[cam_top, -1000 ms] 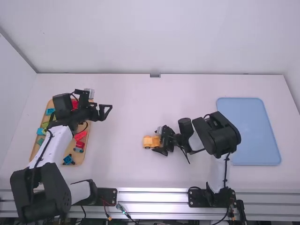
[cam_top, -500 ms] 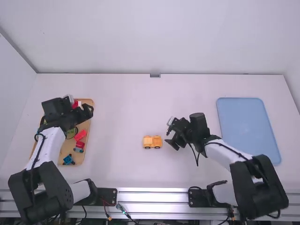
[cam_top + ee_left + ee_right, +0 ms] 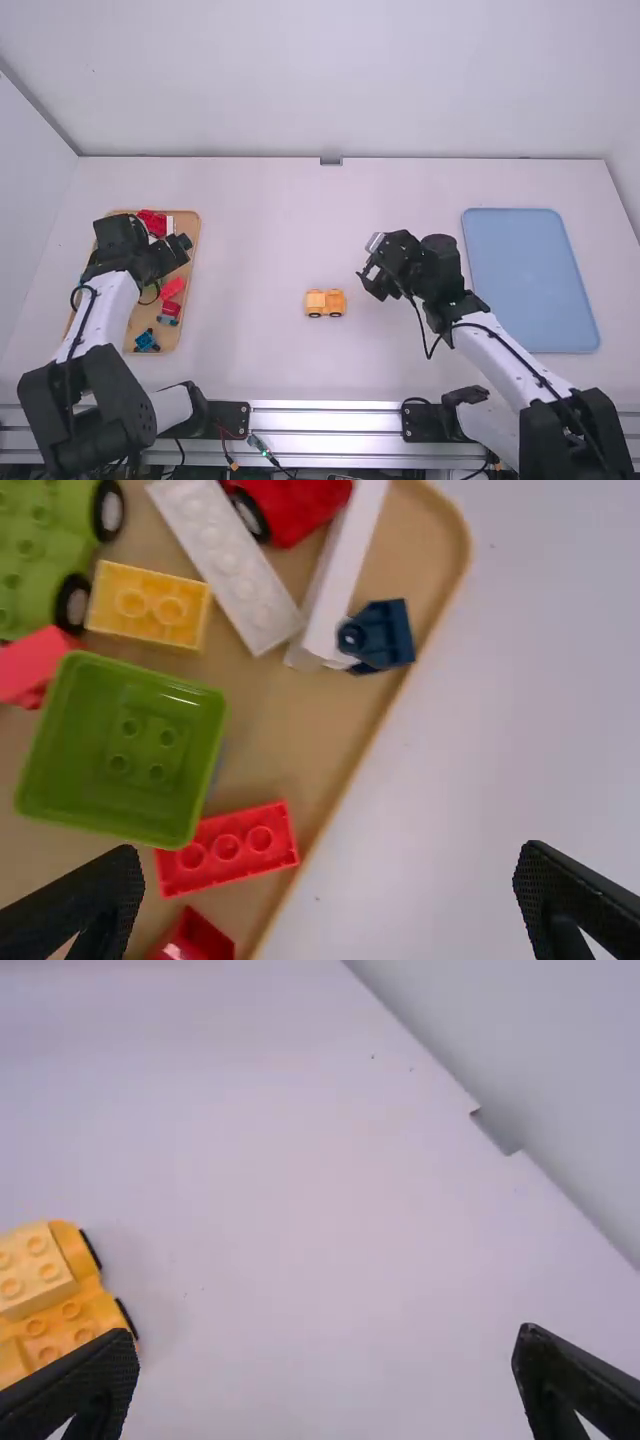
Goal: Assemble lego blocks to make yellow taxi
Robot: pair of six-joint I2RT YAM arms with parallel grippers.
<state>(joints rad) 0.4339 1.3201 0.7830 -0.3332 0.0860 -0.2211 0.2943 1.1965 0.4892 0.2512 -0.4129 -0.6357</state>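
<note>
The yellow car of blocks (image 3: 325, 303) stands on the table, a lighter yellow block on its body (image 3: 35, 1270) in the right wrist view. My right gripper (image 3: 370, 284) is above the table to the car's right, apart from it; its fingers stand wide open (image 3: 326, 1345), nothing between them. My left gripper (image 3: 186, 248) hangs over the right side of the wooden tray (image 3: 136, 318), also open (image 3: 330, 865) and holding nothing. Inside the tray (image 3: 275, 710) lies a yellow block (image 3: 150, 606), beside a white plate (image 3: 228, 562) and a green wheeled piece (image 3: 40, 555).
The tray also holds a green bin (image 3: 120, 750), a red block (image 3: 228, 848), a dark blue piece (image 3: 385, 635) and a small blue wheeled piece (image 3: 146, 341). A blue tray (image 3: 530, 280) lies at the right. The table (image 3: 260, 240) stretches between both trays.
My right gripper has backed off rightward from the yellow car, which stays in place. My left gripper has drawn back leftward from beyond the wooden tray's right edge to over the tray.
</note>
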